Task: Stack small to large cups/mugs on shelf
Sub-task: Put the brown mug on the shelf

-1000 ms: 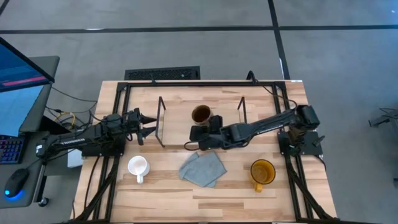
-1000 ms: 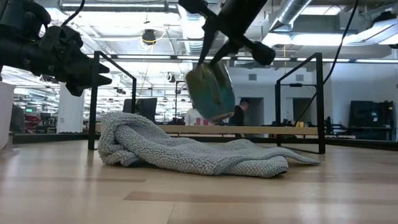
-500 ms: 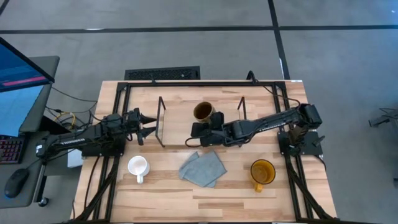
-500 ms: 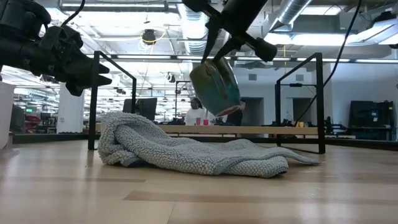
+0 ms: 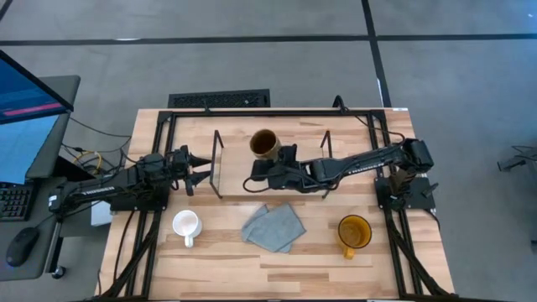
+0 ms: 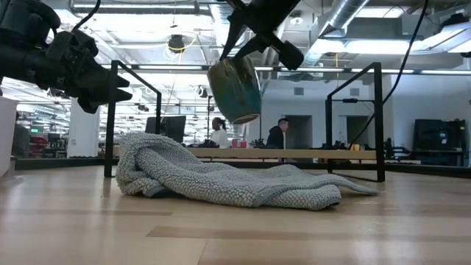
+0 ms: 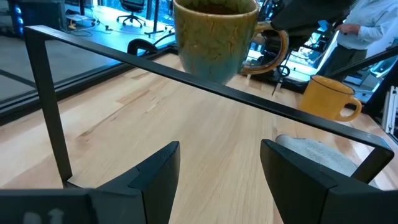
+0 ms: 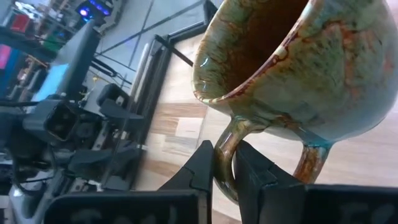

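1. Over the shelf (image 5: 270, 178), toward its left end, the right pincer (image 5: 277, 161) carries the olive-brown mug (image 5: 264, 144) clear of the board; the low view shows the mug tilted in the air, well above the wood.
2. Its fingers are clamped on the mug's handle (image 8: 225, 158), one on each side of the loop as the right wrist view shows. That grip leaves the mug's base free to be set down, though the mug hangs off to one side, which likely explains the tilt.
3. Judging by the task, this largest mug is being taken to an end place so that the other two can line up by size beside it.
4. The left pincer (image 5: 195, 166) waits just outside the shelf's left wire frame (image 5: 217, 163), fingers spread and empty, pointed at the shelf, seemingly kept back out of the right arm's way.
5. On the bench (image 5: 210, 260), in front of the shelf, the small white mug (image 5: 185, 225) stands near the left arm and the yellow-amber mug (image 5: 354, 232) near the right, with a crumpled grey-blue cloth (image 5: 274, 226) between them. Neither mug is on the shelf yet.
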You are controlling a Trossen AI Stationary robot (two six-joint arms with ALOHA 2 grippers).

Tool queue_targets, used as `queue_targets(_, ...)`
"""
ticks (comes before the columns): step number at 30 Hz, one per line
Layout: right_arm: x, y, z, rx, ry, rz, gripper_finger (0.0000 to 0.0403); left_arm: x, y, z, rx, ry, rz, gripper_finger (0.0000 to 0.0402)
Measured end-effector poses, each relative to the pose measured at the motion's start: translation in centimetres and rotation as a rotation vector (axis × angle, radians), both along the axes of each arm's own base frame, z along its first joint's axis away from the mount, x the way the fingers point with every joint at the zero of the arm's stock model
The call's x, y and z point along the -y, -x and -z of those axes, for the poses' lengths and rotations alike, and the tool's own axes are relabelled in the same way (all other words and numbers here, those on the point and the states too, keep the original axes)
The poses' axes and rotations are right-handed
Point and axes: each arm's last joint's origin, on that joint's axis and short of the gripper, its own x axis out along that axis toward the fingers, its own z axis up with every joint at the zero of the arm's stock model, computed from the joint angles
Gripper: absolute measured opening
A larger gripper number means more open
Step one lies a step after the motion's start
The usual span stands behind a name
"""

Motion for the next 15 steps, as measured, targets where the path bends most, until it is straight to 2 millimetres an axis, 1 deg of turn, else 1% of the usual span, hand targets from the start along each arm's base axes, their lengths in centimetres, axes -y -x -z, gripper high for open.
queue_targets(3, -0.08, -0.11, -0.16, 0.017, 0.007, 0.000, 0.0053, 0.00, 0.02, 0.05, -0.010, 0.003, -0.003, 0.0215)
queue_targets(9, -0.03, -0.04, -0.03, -0.005, 0.017, -0.011, 0.0035, 0.00, 0.03, 0.08, -0.015, 0.005, -0.002, 0.0215)
queue_targets(15, 0.31, 0.17, 0.30, -0.044, -0.004, -0.010, 0.0031, 0.00, 0.03, 0.10, -0.016, 0.005, -0.002, 0.0215)
